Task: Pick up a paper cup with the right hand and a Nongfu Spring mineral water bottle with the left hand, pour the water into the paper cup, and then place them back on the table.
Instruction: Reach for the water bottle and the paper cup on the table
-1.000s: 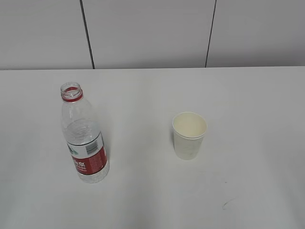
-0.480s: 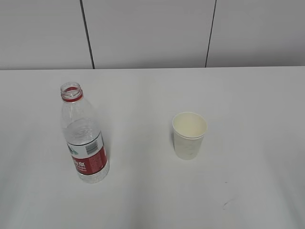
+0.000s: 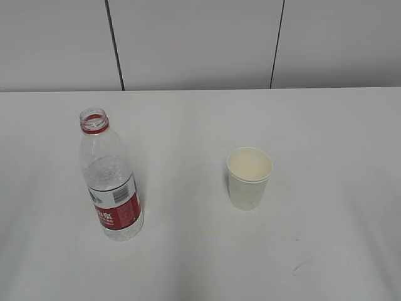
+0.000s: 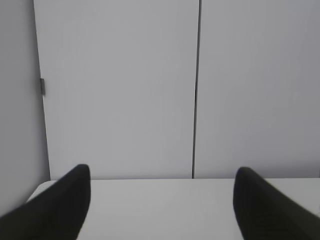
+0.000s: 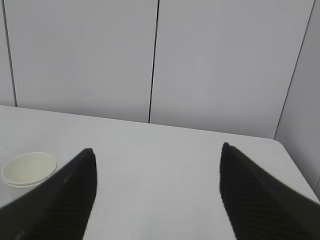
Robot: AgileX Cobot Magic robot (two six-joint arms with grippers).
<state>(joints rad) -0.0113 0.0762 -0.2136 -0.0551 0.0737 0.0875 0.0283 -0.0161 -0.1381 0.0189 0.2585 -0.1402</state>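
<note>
**Mei:** Pale wall panels with dark seams stand behind a white desk (image 3: 326, 125). Where are the task's things?

**Tom:** Nongfu Spring mineral water bottle (image 3: 111, 182) stands upright toward the left edge of the desk, cap off, red neck ring showing, water (image 3: 110, 179) filling roughly its lower half. Paper cup (image 3: 249, 177) stands upright nearer the middle, well apart from the bottle, and looks empty.

**Mei:** And the arms?

**Tom:** Neither shows in the exterior view. The left hand (image 4: 160, 202) has its jaws spread wide and empty, looking over the desk's far edge at the wall; the bottle isn't in its view. The right hand (image 5: 156, 192) also has its jaws spread and empty, with the cup low at the left of its view, beside the left finger rather than between the two.

**Mei:** So nothing is grasped yet. How should the reach go?

**Tom:** I'd judge the right hand needs to swing left until the cup sits centred between the fingers, then close gently on the wall below the rim, since thin paper crushes. The left hand should find the bottle first and grip around the label, keeping it upright, because the open neck would spill if tipped early.
</note>
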